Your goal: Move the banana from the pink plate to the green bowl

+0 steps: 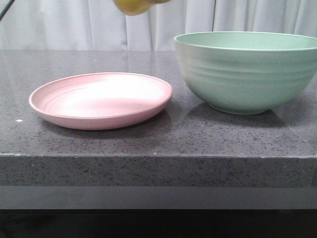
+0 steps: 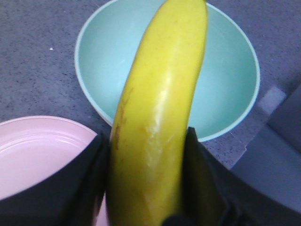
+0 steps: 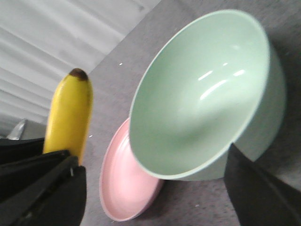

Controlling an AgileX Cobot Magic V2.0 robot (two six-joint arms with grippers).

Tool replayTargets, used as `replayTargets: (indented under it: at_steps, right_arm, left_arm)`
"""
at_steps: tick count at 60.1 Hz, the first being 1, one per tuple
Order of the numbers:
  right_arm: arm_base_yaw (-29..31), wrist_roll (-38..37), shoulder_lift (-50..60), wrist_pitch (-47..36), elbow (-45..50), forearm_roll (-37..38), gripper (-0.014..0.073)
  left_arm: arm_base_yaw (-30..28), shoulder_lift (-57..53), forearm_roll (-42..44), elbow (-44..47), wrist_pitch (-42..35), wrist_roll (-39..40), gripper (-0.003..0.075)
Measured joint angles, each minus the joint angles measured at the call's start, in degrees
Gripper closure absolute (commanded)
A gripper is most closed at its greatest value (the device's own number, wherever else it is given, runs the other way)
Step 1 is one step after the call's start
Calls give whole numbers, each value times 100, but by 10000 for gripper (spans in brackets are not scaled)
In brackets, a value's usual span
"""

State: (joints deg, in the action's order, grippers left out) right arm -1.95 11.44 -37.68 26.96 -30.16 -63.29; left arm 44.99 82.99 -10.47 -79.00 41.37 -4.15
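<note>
- A speckled dark grey stone counter (image 1: 148,144) is seen in front of a pale pleated curtain (image 1: 69,25); the counter's thick front edge is turned toward the front camera.
- The banana (image 2: 160,117) is held in the air, off the plate; in the front view only a yellow piece of it (image 1: 132,6) is caught at the upper edge, above the right part of the plate.
- In the left wrist view the banana is clamped between the two black fingers of the left gripper (image 2: 149,179), one finger (image 2: 89,179) pressed to each flank, so the claw is closed on the fruit.
- From that view the banana's free end is laid across the open mouth of the green bowl (image 2: 225,80), well above it.
- In the right wrist view the banana (image 3: 70,117) is shown upright with its dark tip uppermost, its lower part hidden behind black gripper parts.
- The green bowl (image 1: 247,74) is set upright on the counter, and nothing is seen inside it.
- The pink plate (image 1: 101,101) is placed just beside the bowl, on the robot's left of it, apart from it and bare.
- Of the right gripper only a black finger (image 3: 256,193) is shown at the picture's edge; this claw is wide open.
</note>
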Motion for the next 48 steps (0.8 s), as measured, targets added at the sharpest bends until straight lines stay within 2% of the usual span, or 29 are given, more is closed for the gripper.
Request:
replayTargets:
  at_steps: [10, 17, 23, 37, 48]
  right_arm:
    - [0, 1957, -582, 528, 0, -2504, -17]
    - [0, 3174, -970, 768, -13, -3518, -17]
    - [0, 3694, -1367, 897, -131, -3755, -17]
    - [-72, 3907, -2419, 1523, -763, -3862, -17]
    - [-606, 3972, -3100, 1586, -1414, -3876, -17]
  left_arm:
    - [96, 0, 0, 0, 25, 0, 573]
    - [109, 0, 0, 0, 28, 0, 573]
    - [109, 0, 0, 0, 28, 0, 573]
    - [109, 0, 0, 0, 28, 0, 573]
    - [109, 0, 0, 0, 28, 0, 573]
